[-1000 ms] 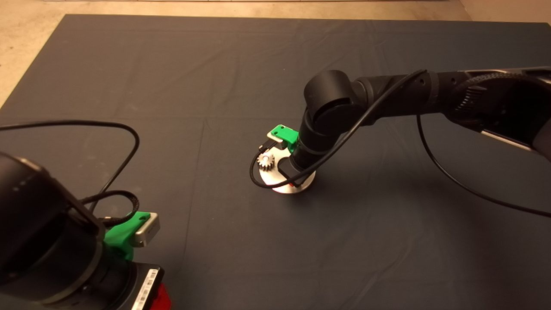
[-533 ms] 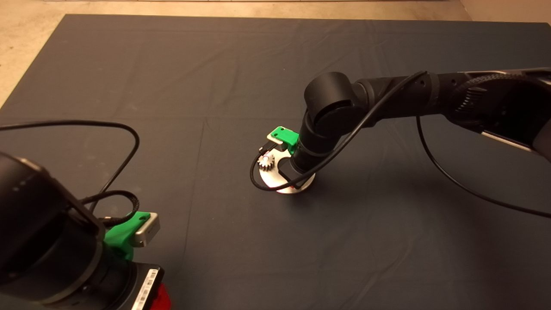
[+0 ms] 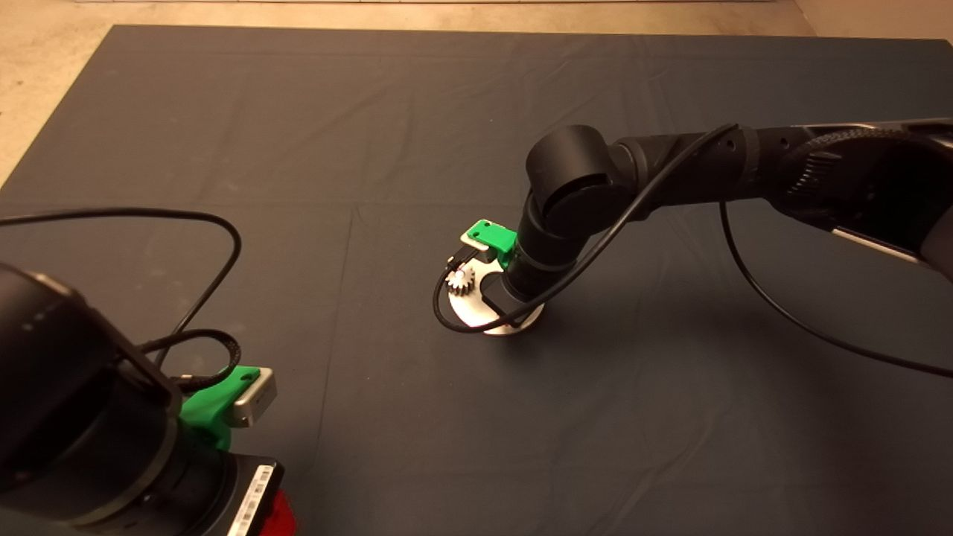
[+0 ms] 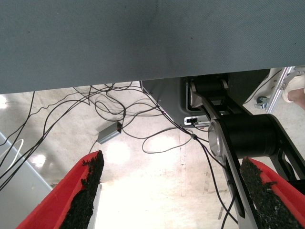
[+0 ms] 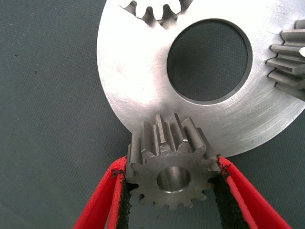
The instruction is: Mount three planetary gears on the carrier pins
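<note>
Over the near rim of the carrier disc (image 5: 143,90) hangs the third planetary gear (image 5: 171,174), bore axis upright, clenched by the right gripper (image 5: 171,191) jaws. Its pin is hidden beneath. Two other gears (image 5: 288,59) sit elsewhere round the disc's centre hole. Far from the disc, the left gripper (image 4: 171,191) waits, jaws released, off the tabletop.

A disc (image 5: 138,90) lies on the mat (image 3: 372,134) near its middle. The right tool (image 5: 172,191) hangs over the disc's edge with a gear (image 5: 170,167) between its fingers (image 5: 121,191). Two more gears (image 5: 288,59) sit at the disc's rim. The left tool (image 4: 167,195) waits beyond the mat's near-left corner, above the floor (image 4: 143,186).
</note>
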### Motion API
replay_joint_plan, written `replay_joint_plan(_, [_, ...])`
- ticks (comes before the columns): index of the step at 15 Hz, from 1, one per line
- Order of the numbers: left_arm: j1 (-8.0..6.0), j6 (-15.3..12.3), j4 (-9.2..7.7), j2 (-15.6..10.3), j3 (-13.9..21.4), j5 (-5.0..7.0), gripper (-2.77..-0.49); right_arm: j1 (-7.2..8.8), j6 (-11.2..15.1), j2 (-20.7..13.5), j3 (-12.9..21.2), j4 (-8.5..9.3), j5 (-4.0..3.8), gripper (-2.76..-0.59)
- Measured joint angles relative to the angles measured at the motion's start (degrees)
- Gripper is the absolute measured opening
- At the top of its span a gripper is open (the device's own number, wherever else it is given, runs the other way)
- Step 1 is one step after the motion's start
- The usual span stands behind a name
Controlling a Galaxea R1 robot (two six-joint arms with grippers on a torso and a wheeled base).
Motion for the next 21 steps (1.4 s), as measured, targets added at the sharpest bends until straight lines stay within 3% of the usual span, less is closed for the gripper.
replay_joint_plan(6, [0.17, 0.00, 0.00, -0.01, 0.00, 0.00, -1.22, -0.52, -0.59, 0.00, -0.07, -0.87, 0.07, -2.30])
replay_joint_plan(8, [0.46, 0.00, 0.00, 0.00, 0.00, 0.00, -1.22, -1.32, -0.75, 0.00, -0.22, -1.66, 0.46, -2.30])
replay_joint_plan(14, [0.49, 0.00, -0.02, 0.00, 0.00, -0.02, -1.22, -0.96, -0.76, -0.30, 0.02, -1.50, 0.88, -2.30])
replay_joint_plan(16, [0.49, 0.00, -0.02, 0.00, 0.00, 0.00, -1.22, 0.02, -0.75, -0.94, 0.15, -0.83, 0.39, -2.30])
replay_joint_plan(17, [0.49, 0.02, -0.02, 0.00, 0.00, 0.00, -1.22, 1.31, -0.75, -1.24, 0.30, -0.54, -0.02, -2.30])
replay_joint_plan(19, [0.49, 0.02, -0.02, 0.00, 0.00, -0.02, -1.22, 3.67, -0.72, -1.24, 0.48, -0.39, 0.02, -2.30])
replay_joint_plan(21, [0.49, 0.02, -0.02, -0.01, 0.00, 0.00, -1.22, 4.24, -0.56, -1.22, 0.91, 0.14, 0.22, -2.30])
